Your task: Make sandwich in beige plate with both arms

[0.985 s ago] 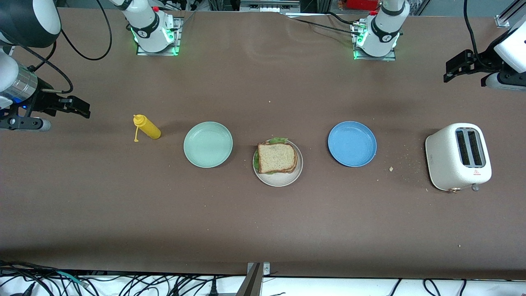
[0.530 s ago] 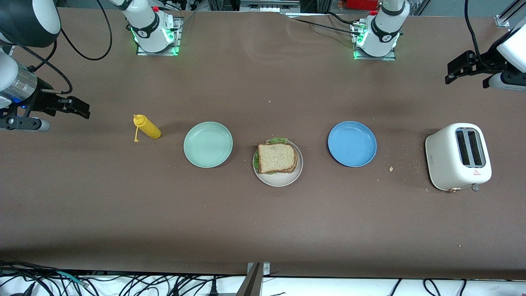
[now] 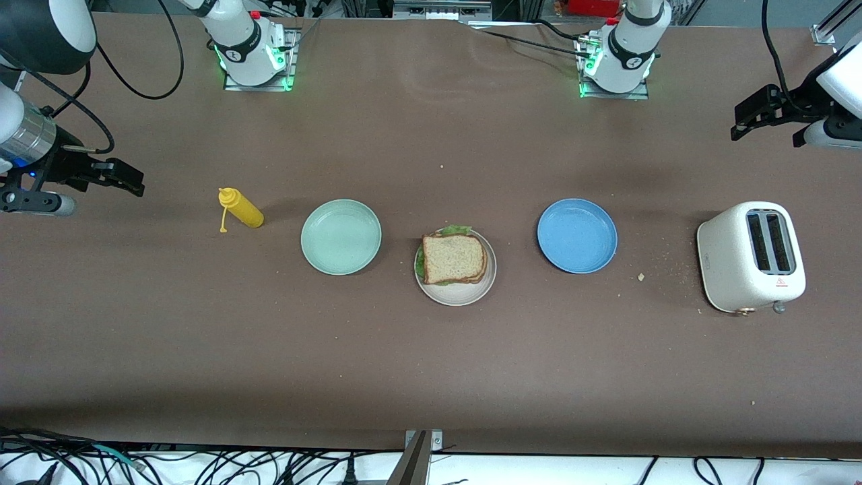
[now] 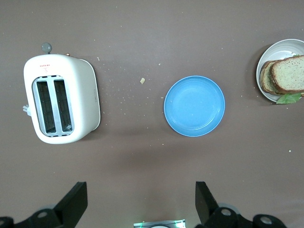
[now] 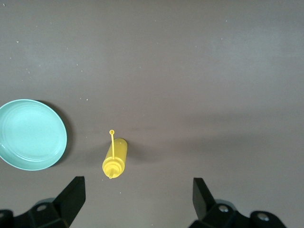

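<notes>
Progress: sandwich (image 3: 453,259) is seen assembled on beige plate (image 3: 456,294), between green plate (image 3: 341,236) and blue plate (image 3: 577,235); nothing seems left | left gripper (image 3: 761,114): raised over table above toaster (image 3: 750,256), fingers apart, nothing held | right gripper (image 3: 111,176): raised near mustard bottle (image 3: 241,208), fingers apart, nothing held

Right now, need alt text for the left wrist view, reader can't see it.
Looking down on a brown table: a white two-slot toaster with empty slots, an empty blue plate beside it, and at the picture's edge a beige plate holding a sandwich with lettuce showing. The open left gripper hangs over bare table, holding nothing.
</notes>
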`<action>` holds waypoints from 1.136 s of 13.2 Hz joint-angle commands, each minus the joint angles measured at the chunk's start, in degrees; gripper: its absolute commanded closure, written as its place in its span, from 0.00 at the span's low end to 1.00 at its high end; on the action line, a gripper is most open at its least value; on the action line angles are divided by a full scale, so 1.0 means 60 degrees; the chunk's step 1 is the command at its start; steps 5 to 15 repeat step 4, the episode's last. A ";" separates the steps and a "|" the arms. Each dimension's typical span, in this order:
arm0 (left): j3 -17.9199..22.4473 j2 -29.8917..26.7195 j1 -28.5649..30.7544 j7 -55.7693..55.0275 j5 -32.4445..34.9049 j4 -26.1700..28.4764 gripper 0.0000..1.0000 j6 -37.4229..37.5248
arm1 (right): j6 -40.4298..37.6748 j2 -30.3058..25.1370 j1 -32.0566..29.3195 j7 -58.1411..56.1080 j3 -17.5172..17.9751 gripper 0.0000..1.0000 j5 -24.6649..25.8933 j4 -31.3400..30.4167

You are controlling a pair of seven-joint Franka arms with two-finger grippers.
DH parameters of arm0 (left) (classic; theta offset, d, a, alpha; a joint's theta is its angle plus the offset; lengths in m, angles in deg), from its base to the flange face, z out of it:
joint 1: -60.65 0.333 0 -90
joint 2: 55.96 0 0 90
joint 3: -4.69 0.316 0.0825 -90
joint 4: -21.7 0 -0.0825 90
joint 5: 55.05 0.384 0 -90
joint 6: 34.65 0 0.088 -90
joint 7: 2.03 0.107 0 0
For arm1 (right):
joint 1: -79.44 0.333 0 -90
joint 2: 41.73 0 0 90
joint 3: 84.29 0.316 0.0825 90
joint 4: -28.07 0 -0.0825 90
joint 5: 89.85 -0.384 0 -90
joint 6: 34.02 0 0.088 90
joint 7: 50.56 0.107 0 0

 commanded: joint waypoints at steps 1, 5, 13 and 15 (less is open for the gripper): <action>-0.0053 -0.0057 0.0017 -0.0106 0.0120 -0.0022 0.00 -0.0060 | -0.0033 -0.0094 0.0037 0.0258 -0.0001 0.00 -0.0050 0.0112; -0.0053 -0.0056 0.0017 -0.0106 0.0120 -0.0022 0.00 -0.0147 | -0.0077 -0.0050 0.0037 0.0303 -0.0030 0.00 -0.0445 0.0200; -0.0053 -0.0056 0.0017 -0.0106 0.0120 -0.0022 0.00 -0.0147 | -0.0077 -0.0050 0.0037 0.0303 -0.0030 0.00 -0.0445 0.0200; -0.0053 -0.0056 0.0017 -0.0106 0.0120 -0.0022 0.00 -0.0147 | -0.0077 -0.0050 0.0037 0.0303 -0.0030 0.00 -0.0445 0.0200</action>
